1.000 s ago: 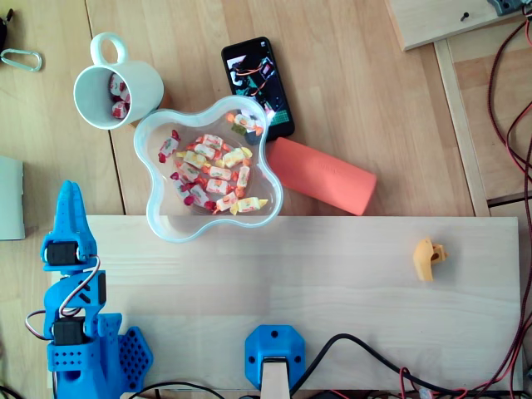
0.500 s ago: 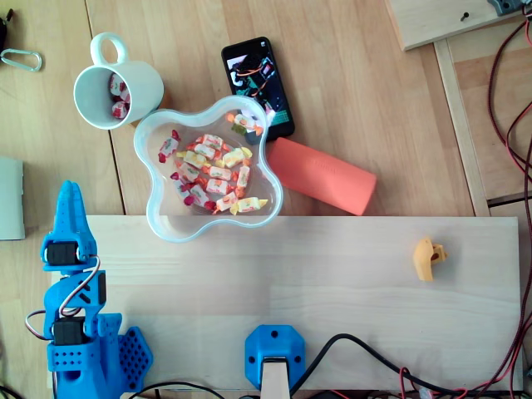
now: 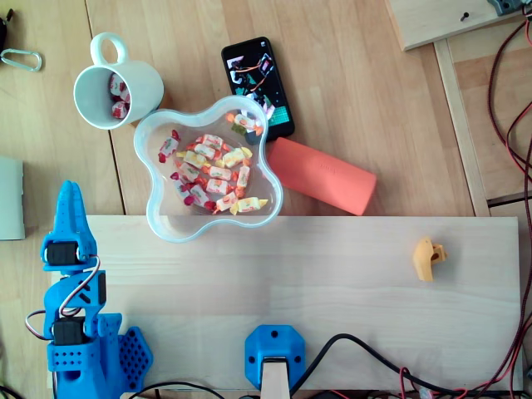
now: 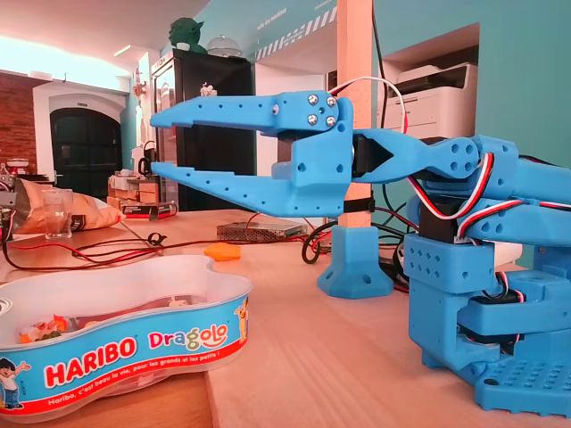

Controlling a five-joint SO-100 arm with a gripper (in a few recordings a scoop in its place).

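Observation:
My blue gripper (image 4: 153, 143) is slightly open, its two long fingers a little apart and pointing left in the wrist view, with nothing between them. In the overhead view the gripper (image 3: 69, 198) reaches up the picture from the arm's base at the left, beside the corner of the light wooden board (image 3: 332, 274). Nearest to it is a clear wavy-rimmed Haribo tub (image 3: 173, 221) holding several wrapped sweets (image 3: 212, 172); the tub (image 4: 134, 348) sits low in front of the fingers, apart from them. A white mug (image 3: 133, 96) with a few sweets inside stands behind the tub.
A black phone (image 3: 258, 83) and an orange cylinder (image 3: 320, 176) lie right of the tub. A small yellow part (image 3: 428, 258) rests on the board's right side. A blue mount (image 3: 274, 356) with cables sits at the front edge. A carabiner (image 3: 21, 60) lies far left.

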